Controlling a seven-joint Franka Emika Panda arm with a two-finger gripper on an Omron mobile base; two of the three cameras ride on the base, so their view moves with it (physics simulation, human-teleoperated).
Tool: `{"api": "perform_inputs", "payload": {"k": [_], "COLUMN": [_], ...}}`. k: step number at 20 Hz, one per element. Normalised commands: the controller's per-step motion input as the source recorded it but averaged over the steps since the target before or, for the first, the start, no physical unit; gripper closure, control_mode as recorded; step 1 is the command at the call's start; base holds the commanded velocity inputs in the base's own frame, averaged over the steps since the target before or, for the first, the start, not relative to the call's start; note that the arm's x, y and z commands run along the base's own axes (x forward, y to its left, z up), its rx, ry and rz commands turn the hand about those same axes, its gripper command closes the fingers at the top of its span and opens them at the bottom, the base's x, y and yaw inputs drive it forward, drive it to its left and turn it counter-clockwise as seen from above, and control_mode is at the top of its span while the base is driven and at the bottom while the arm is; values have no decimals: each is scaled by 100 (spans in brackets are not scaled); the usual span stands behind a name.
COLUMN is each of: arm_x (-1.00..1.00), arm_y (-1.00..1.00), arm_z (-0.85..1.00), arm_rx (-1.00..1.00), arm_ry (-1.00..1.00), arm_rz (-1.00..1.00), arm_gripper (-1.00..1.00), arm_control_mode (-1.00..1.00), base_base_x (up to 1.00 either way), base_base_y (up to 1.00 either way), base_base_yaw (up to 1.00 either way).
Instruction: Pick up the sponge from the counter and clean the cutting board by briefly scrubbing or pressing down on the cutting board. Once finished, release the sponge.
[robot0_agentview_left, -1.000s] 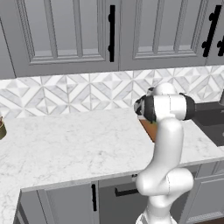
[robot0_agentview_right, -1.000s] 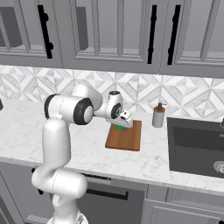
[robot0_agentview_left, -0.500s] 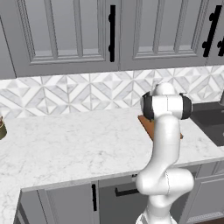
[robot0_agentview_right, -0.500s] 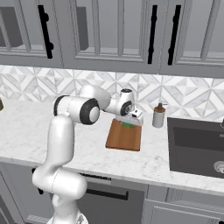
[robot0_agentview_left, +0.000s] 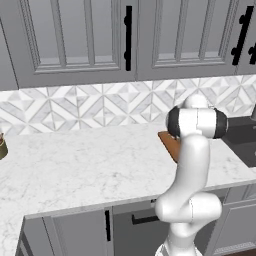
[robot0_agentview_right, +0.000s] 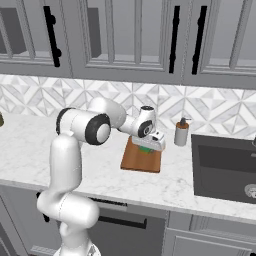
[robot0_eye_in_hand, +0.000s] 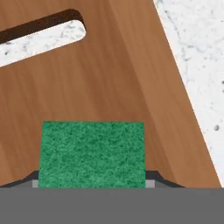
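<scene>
**Green sponge held over the wooden board**

Green-topped, the sponge is seen clamped between the jaws of the gripper, which are pressed against its two sides. It is positioned above the cutting board (contact with the wood cannot be judged). The board's slotted handle is seen in the hand view, with white counter exposed through it. A soap bottle stands just beside the board, between it and the dark sink.

Sponge on cutting board
</scene>
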Motion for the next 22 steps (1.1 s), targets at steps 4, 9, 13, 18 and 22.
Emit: {"api": "perform_inputs", "payload": {"k": [4,9,13,18,22], "arm_x": [-100,-78,-22,-2,-9], "arm_y": [0,6,19,40,52], "arm_z": [-11,-4,-2,-2,0], "arm_rx": [0,0,0,0,0], "arm_ry": [1,9,15,14,13], "arm_rz": [7,11,13,11,8], "arm_gripper": [100,100,100,100,100], "arm_control_mode": [-100,-100,-100,-100,-100], "base_base_x": [0,0,0,0,0], "base_base_y": [0,0,0,0,0], "base_base_yaw": [0,0,0,0,0]}}
